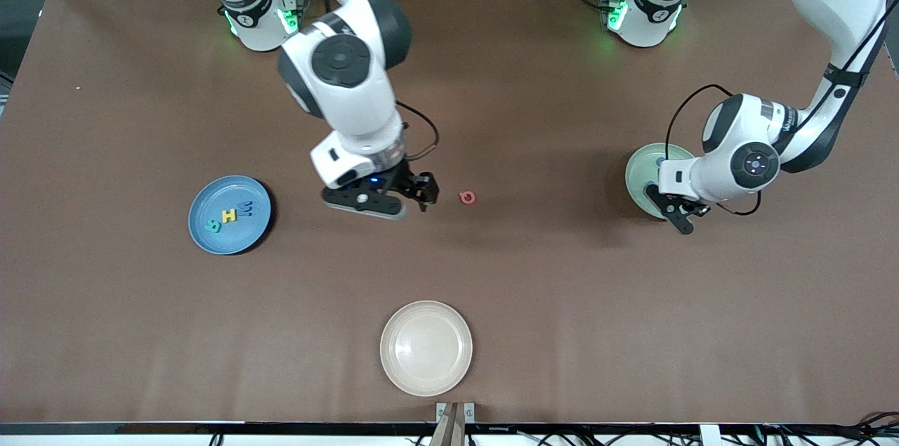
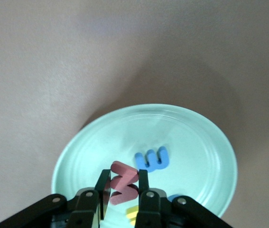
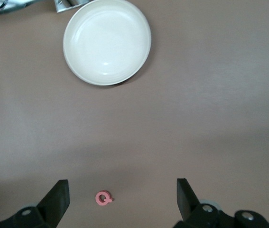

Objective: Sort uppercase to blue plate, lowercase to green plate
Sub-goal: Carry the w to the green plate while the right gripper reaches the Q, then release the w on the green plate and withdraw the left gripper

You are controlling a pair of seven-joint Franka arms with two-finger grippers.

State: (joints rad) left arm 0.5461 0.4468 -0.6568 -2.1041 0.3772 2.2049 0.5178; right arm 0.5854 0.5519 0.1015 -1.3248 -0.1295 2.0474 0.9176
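Left hand [image 2: 124,197] clamped, right hand [image 3: 120,199] spread wide.

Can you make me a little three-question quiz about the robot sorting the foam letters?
1. True or false: the left gripper is shut on the red w over the green plate.
2. Which letter lies on the bare table? A) yellow H B) red Q C) blue m
3. How many letters lie in the blue plate?

Key: 1 true. 2 B, the red Q, by the open right gripper. 3 three.

green plate [image 1: 642,172] half hidden (left arm over it)
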